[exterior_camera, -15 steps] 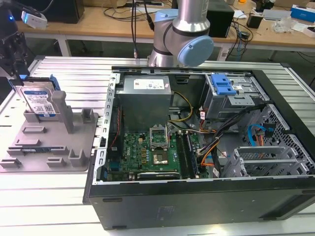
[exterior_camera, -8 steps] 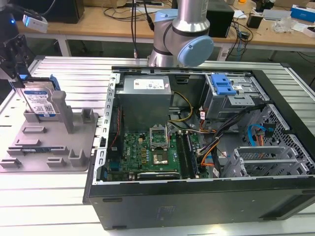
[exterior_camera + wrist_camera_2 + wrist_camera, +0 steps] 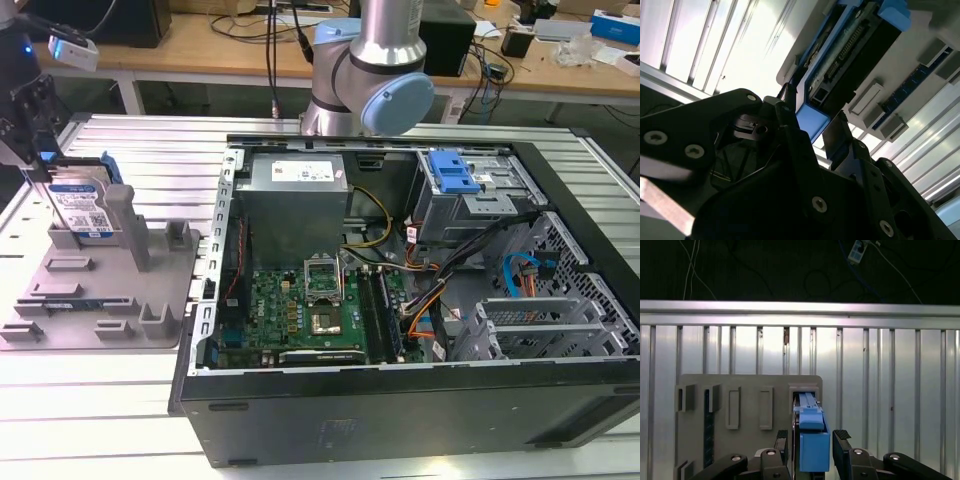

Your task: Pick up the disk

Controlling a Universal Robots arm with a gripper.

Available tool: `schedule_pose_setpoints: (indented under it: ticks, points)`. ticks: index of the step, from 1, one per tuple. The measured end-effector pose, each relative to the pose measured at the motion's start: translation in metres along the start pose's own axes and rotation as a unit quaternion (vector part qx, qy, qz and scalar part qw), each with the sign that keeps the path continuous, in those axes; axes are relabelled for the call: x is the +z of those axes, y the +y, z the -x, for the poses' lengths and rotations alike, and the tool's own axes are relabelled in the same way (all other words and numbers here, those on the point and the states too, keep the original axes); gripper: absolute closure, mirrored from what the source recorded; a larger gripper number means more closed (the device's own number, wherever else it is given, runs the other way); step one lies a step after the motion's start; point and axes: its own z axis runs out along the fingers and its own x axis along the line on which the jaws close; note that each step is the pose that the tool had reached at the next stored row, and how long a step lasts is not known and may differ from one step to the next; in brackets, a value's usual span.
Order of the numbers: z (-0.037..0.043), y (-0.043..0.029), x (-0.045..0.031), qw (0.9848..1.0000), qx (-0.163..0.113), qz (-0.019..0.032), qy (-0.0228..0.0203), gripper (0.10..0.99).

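The open computer case [image 3: 400, 405] lies on its side nearest the exterior camera, with its green circuit board [image 3: 300, 305], grey power supply [image 3: 295, 195] and blue-latched drive cage [image 3: 460, 185] on show. It rests on a ribbed metal table [image 3: 100, 410]. The base of the robot arm [image 3: 375, 60] rises behind the case. On the exterior view's left, just beside the case, lies a grey plate [image 3: 60, 300] with posts and slots.

The disk [image 3: 82, 210] stands upright on edge in a slot at the far end of this plate, with its blue-and-white label facing the exterior camera and a tall grey post [image 3: 125, 225] just beside it.

The gripper [image 3: 812, 436] hangs directly over the disk's upper edge. In both wrist views its black fingers [image 3: 842, 440] straddle the blue side rail, one on each side. They appear spread apart, with a narrow gap on either side of the rail, though the dark second wrist view makes contact on one side hard to rule out. The disk sits in its slot, not lifted.
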Motion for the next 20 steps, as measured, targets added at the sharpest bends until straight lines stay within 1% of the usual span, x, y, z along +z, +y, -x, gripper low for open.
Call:
schedule_pose_setpoints:
  ticks: [7,20]
  points:
    - [0.0000,-0.0002,0.0055,1.0000,0.000,0.0000,0.0000,0.604]
    - [0.0000,-0.0004,0.0108,1.0000,0.000,0.0000,0.0000,0.604]
